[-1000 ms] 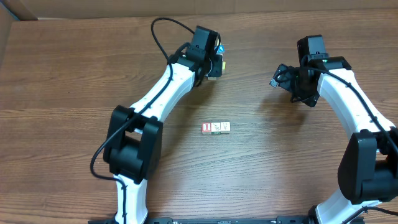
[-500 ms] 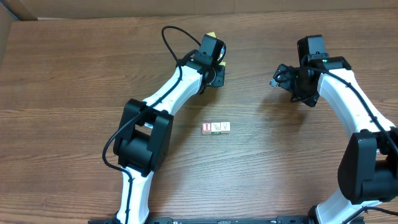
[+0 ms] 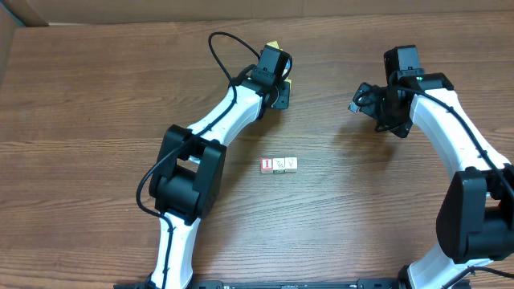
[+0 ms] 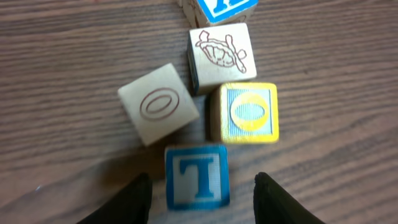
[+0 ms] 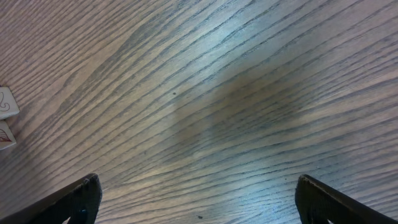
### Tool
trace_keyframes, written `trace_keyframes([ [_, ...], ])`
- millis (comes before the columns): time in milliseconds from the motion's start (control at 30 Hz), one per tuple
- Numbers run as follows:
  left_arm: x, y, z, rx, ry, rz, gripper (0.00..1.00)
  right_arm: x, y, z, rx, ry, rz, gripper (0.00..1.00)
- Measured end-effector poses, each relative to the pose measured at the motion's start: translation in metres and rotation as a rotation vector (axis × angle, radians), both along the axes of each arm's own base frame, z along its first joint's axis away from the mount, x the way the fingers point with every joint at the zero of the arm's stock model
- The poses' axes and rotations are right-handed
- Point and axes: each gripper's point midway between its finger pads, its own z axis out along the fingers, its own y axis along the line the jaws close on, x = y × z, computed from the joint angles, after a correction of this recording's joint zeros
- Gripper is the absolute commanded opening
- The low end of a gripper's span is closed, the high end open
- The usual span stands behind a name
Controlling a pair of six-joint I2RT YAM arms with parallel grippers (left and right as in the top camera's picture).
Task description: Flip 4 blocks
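Three small picture blocks (image 3: 279, 164) lie in a row at the table's middle; the leftmost is red-framed. Two white corners of such blocks (image 5: 5, 106) show at the left edge of the right wrist view. My left gripper (image 3: 278, 80) is far from that row, at the back over a cluster of letter cubes. In the left wrist view it is open (image 4: 203, 182), straddling a blue T cube (image 4: 196, 176) with a gap on each side. My right gripper (image 3: 368, 103) hangs open (image 5: 199, 199) over bare wood.
Beyond the T cube lie a plain wooden O cube (image 4: 158, 104), a yellow-framed O cube (image 4: 249, 112), a turtle cube (image 4: 219, 55) and a blue cube (image 4: 224, 7) at the top edge. The left arm hides most of this cluster from overhead.
The left arm's elbow has swung to the right and its wrist has turned over the cube cluster; over the last half second it barely moved. The right arm has stayed still.
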Motion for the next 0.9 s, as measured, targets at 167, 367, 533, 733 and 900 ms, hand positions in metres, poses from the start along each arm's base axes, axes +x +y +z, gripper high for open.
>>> trace_keyframes([
  [167,0.008,-0.004,-0.006,-0.011,-0.026,0.000,0.39,0.000,0.000,0.000,0.000,0.000,0.001,1.00],
  [367,0.007,-0.003,-0.007,-0.006,-0.018,0.002,0.38,0.000,0.000,0.000,0.000,0.000,0.001,1.00],
  [533,0.001,0.000,-0.011,0.007,0.007,0.001,0.35,0.000,0.000,0.000,0.000,0.000,0.001,1.00],
  [733,-0.003,0.002,-0.014,0.016,0.025,0.002,0.34,0.000,0.000,0.000,0.000,0.000,0.000,1.00],
  [900,-0.003,0.002,-0.014,0.016,0.025,0.002,0.40,0.000,0.000,0.000,0.000,0.000,0.000,1.00],
])
